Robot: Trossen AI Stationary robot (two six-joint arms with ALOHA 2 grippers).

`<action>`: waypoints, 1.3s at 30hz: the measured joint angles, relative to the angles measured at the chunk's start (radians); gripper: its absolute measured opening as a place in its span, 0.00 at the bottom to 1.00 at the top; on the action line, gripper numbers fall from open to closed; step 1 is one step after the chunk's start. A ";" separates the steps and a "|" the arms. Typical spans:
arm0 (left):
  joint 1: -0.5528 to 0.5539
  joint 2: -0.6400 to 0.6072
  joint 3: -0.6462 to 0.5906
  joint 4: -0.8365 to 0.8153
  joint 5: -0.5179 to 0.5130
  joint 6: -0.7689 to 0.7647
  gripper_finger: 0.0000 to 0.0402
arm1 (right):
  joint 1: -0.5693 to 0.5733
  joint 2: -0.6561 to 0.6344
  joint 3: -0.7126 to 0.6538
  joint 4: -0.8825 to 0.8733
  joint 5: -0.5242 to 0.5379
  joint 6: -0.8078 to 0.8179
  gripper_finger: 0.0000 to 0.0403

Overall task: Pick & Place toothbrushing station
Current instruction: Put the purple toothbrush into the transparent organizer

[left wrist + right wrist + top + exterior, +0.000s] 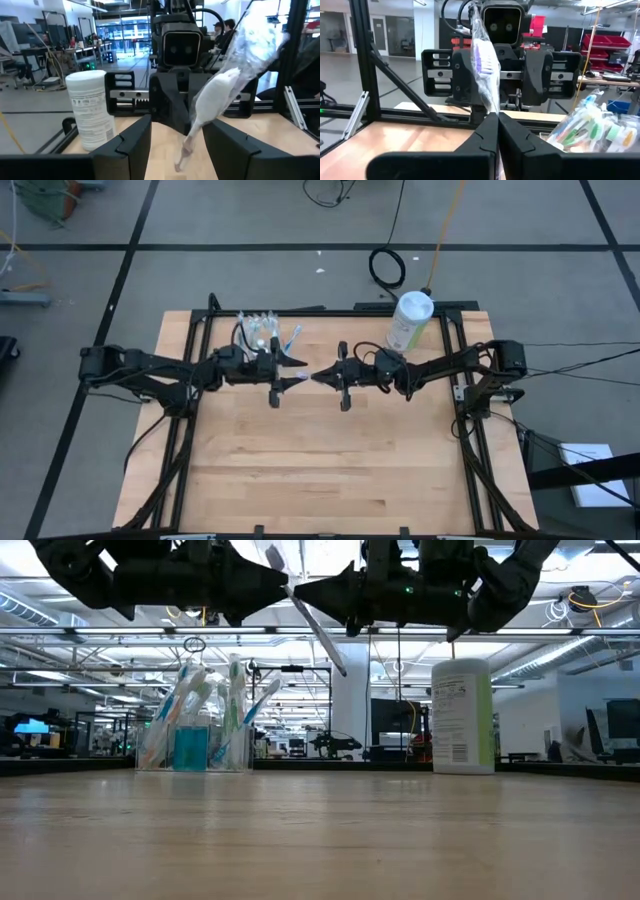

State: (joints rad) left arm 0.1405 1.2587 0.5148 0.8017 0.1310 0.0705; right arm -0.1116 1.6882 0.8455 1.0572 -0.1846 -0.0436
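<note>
The toothbrushing station is a clear cup (262, 330) crammed with pale toothbrushes, standing on its base at the table's far left (195, 730). One wrapped toothbrush (320, 630) hangs in mid-air over the table's middle. My right gripper (318, 376) is shut on it. Facing it level from the left, my left gripper (292, 376) is open, and its fingers (135, 145) stand on either side of the toothbrush (215, 100) without touching it. My right gripper pinches the wrapped toothbrush between its two shut fingers (485, 132), on the shaft just below the purple-bristled head (487, 102). The fingers come in level from the table's right and lie across it. The toothbrush is lifted clear and tilted, head end up toward the left arm, its lower end (343, 668) hanging free.
A white canister with a green label (408, 322) stands upright at the table's far right (462, 715). Black frame rails (195, 360) border the wooden table. Open wood lies toward the near edge (320, 470). People (225, 27) sit in the room beyond.
</note>
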 joint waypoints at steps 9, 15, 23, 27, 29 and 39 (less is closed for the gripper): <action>-0.019 0.000 0.000 0.013 -0.001 0.003 0.44 | 0.000 0.000 0.000 -0.001 -0.001 -0.002 0.00; -0.019 0.000 0.000 0.012 -0.001 0.003 0.26 | 0.000 0.000 0.000 -0.001 0.001 -0.003 0.00; -0.019 -0.001 0.001 -0.023 -0.001 -0.006 0.03 | 0.000 0.000 0.000 -0.019 0.001 -0.005 0.04; -0.019 -0.001 0.001 -0.046 -0.036 -0.013 0.04 | 0.000 0.000 0.000 -0.062 0.002 -0.027 0.12; -0.018 -0.011 0.001 -0.070 -0.061 -0.013 0.05 | 0.000 0.000 0.000 -0.080 0.005 -0.029 0.18; -0.011 -0.347 0.001 -0.491 -0.242 -0.041 0.03 | 0.000 0.000 0.000 -0.158 0.127 -0.029 0.38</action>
State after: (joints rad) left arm 0.1296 0.9114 0.5159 0.3109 -0.1109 0.0290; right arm -0.1116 1.6878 0.8455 0.8996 -0.0573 -0.0723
